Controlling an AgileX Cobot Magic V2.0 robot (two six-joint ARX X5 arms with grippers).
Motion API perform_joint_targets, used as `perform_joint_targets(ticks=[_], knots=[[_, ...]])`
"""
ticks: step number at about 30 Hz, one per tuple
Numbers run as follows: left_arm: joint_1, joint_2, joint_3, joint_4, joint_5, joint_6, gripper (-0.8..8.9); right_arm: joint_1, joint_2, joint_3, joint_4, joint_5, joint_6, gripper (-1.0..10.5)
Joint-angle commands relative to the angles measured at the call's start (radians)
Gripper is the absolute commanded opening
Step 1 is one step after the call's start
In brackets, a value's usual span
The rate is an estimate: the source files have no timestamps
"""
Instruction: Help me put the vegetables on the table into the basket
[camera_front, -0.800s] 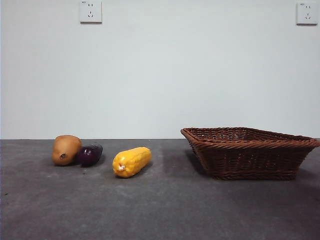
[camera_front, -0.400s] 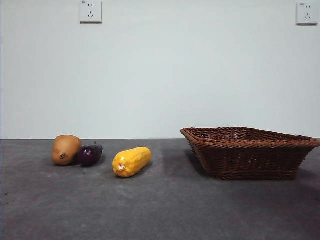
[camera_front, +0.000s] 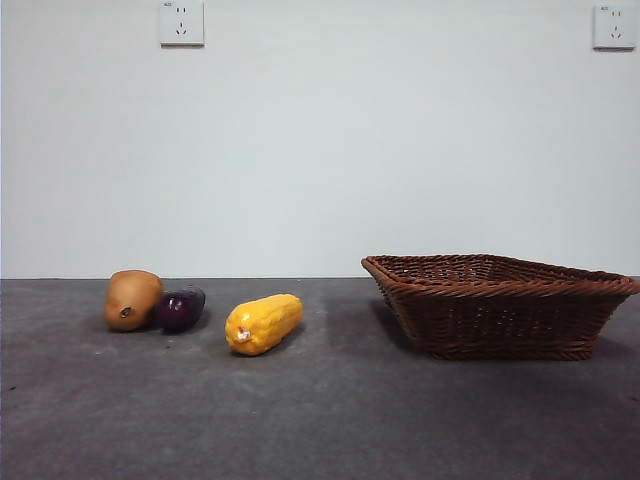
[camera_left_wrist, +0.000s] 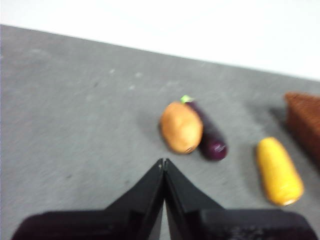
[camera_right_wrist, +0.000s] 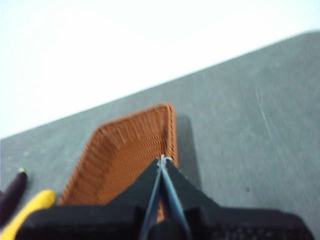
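On the dark grey table (camera_front: 330, 420), the tan-brown potato (camera_front: 132, 299) lies at the left with the dark purple eggplant (camera_front: 180, 308) touching its right side. The yellow corn cob (camera_front: 263, 322) lies a little further right. The brown wicker basket (camera_front: 500, 304) stands at the right and looks empty. No gripper shows in the front view. My left gripper (camera_left_wrist: 164, 162) is shut and empty, apart from the potato (camera_left_wrist: 181, 127), eggplant (camera_left_wrist: 210, 136) and corn (camera_left_wrist: 278, 171). My right gripper (camera_right_wrist: 163, 159) is shut and empty, above the basket (camera_right_wrist: 125, 157); corn (camera_right_wrist: 30, 209) and eggplant (camera_right_wrist: 12, 194) show at the view's edge.
A plain white wall with two sockets (camera_front: 181, 22) stands behind the table. Bare table surface lies between the corn and the basket and in front of all the things.
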Motion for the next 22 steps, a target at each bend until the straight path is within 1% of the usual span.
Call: perform_joint_targets(ticks=[1,5,7,13,15,17,19,22], knots=[[0.003,0.032,0.041,-0.001,0.029,-0.045,-0.04,0.000,0.035,0.056,-0.015,-0.016,0.014,0.0],[0.003,0.100,0.114,-0.002,0.080,-0.049,-0.05,0.000,0.120,0.146,-0.061,-0.061,0.014,0.0],[0.003,0.146,0.153,-0.002,0.110,-0.050,-0.05,0.000,0.173,0.190,-0.084,-0.100,0.014,0.0],[0.003,0.334,0.270,-0.003,0.221,-0.051,-0.04,0.000,0.354,0.329,-0.190,-0.254,0.005,0.0],[0.003,0.410,0.306,-0.004,0.287,-0.051,-0.04,0.000,0.425,0.376,-0.245,-0.302,0.002,0.0],[0.003,0.484,0.340,-0.014,0.359,-0.051,-0.04,0.000,0.492,0.420,-0.309,-0.321,0.002,0.0],[0.003,0.563,0.375,-0.025,0.431,-0.051,-0.04,0.000,0.561,0.460,-0.372,-0.320,0.002,0.0],[0.003,0.669,0.414,-0.026,0.510,-0.051,-0.04,0.000,0.646,0.497,-0.415,-0.320,0.002,0.0]])
